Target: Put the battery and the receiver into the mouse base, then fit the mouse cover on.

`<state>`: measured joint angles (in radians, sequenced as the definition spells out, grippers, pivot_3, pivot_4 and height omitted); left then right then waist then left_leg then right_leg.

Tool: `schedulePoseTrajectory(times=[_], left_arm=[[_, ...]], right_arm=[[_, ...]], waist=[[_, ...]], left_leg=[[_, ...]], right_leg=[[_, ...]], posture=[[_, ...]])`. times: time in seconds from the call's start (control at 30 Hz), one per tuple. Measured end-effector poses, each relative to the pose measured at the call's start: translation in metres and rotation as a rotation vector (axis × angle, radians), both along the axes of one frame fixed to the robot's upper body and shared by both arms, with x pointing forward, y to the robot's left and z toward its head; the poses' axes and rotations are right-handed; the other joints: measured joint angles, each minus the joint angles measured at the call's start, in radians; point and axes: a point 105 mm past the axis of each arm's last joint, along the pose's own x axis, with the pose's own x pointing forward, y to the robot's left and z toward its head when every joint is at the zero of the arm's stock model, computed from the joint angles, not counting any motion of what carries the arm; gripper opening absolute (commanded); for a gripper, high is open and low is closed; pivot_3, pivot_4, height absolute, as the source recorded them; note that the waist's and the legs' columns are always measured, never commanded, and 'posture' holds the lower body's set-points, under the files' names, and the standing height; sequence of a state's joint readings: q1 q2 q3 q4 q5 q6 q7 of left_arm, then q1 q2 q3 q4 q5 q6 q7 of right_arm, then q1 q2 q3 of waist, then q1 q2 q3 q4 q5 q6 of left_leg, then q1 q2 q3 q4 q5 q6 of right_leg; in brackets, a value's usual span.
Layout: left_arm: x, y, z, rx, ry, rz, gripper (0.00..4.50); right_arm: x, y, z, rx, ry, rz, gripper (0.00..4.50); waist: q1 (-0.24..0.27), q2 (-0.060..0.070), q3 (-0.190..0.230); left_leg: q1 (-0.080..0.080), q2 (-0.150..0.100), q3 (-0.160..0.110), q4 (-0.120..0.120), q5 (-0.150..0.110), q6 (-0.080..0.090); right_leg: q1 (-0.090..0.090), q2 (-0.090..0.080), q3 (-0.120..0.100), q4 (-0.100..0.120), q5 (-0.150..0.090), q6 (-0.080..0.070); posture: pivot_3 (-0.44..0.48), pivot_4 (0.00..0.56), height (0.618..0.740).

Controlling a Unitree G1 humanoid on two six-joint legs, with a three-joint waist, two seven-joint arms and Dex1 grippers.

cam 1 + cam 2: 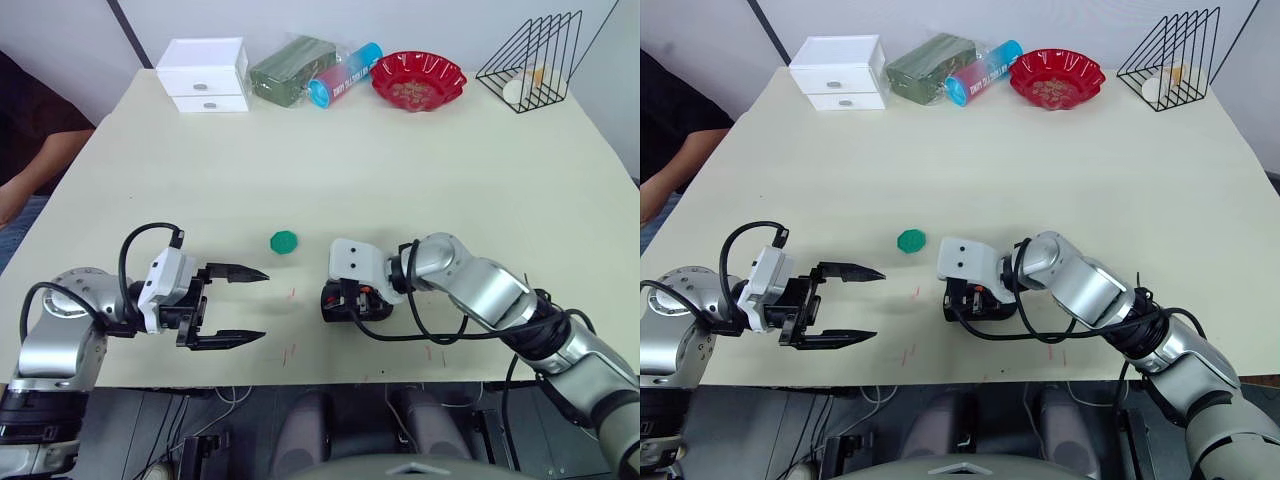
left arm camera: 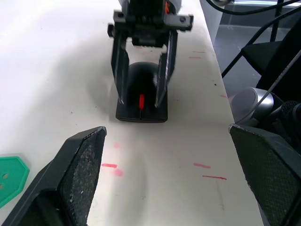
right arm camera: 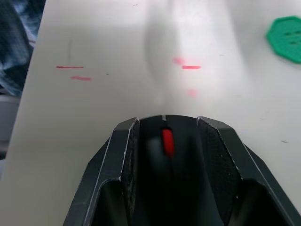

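Table (image 1: 400, 170), cream-coloured, takes up most of the head views, with a row of items along its far edge in the upper part of the frame: a white two-drawer box (image 1: 204, 75) at upper left, a dark green packet (image 1: 290, 68) beside it, a blue-capped tube (image 1: 344, 74) lying against that, a red scalloped bowl (image 1: 418, 80) at upper centre-right, and a black wire rack (image 1: 532, 60) at the upper right corner. A person's arm (image 1: 35, 170) shows at the left edge, off the table. Left gripper (image 1: 236, 305) sits at lower left of the head view, fingers spread wide apart and holding nothing, its tips pointing toward the frame centre. Right gripper (image 1: 345, 303) sits just right of lower centre, its two black fingers closed against the sides of the mouse base (image 2: 141, 94), which rests on the table near the front edge. In the left wrist view the mouse base is seen upper centre, black, with the red scroll wheel (image 2: 141, 100) facing the camera and the right gripper's fingers flanking it on both sides. The right wrist view shows the same wheel between the two fingers at lower centre. Green octagonal dish (image 1: 284, 241) lies apart from both grippers, slightly left of centre and just above the level of the mouse base. Small red marks (image 2: 109, 165) are scattered on the table surface between the two grippers.
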<state>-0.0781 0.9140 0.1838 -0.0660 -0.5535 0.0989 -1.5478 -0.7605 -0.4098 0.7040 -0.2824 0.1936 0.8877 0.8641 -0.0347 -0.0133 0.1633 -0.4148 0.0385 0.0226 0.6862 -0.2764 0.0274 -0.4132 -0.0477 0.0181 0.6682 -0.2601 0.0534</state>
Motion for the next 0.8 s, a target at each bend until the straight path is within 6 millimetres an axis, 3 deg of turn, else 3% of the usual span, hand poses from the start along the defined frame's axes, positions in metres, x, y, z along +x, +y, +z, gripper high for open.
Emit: schedulePoseTrajectory(times=[0.5, 0.67, 0.8], left_arm=[[-0.001, 0.001, -0.002, 0.001, 0.003, 0.001, 4.5], [-0.001, 0.001, -0.002, 0.001, 0.005, 0.002, 4.5], [0.0, 0.001, -0.001, 0.0, 0.0, 0.005, 4.5]], right_arm=[[0.0, 0.001, -0.002, -0.124, -0.046, 0.007, 2.05], [0.0, 0.002, -0.002, -0.073, -0.032, 0.004, 2.05], [-0.005, 0.002, 0.01, 0.09, 0.072, -0.007, 2.05]], waist=[[0.008, 0.0, 0.0], [0.008, 0.0, 0.0], [0.01, 0.0, 0.0]], left_leg=[[0.0, 0.0, 0.0, 0.0, 0.0, 0.0], [0.0, 0.0, 0.0, 0.0, 0.0, 0.0], [-0.001, 0.0, -0.001, 0.0, 0.0, 0.0]], right_leg=[[0.0, -0.001, 0.0, 0.0, 0.0, 0.0], [0.0, 0.0, 0.0, 0.0, 0.0, 0.0], [0.0, 0.0, -0.001, 0.0, 0.0, 0.0]], posture=[[0.0, 0.15, 0.74], [0.0, 0.15, 0.74], [0.0, 0.15, 0.74]])
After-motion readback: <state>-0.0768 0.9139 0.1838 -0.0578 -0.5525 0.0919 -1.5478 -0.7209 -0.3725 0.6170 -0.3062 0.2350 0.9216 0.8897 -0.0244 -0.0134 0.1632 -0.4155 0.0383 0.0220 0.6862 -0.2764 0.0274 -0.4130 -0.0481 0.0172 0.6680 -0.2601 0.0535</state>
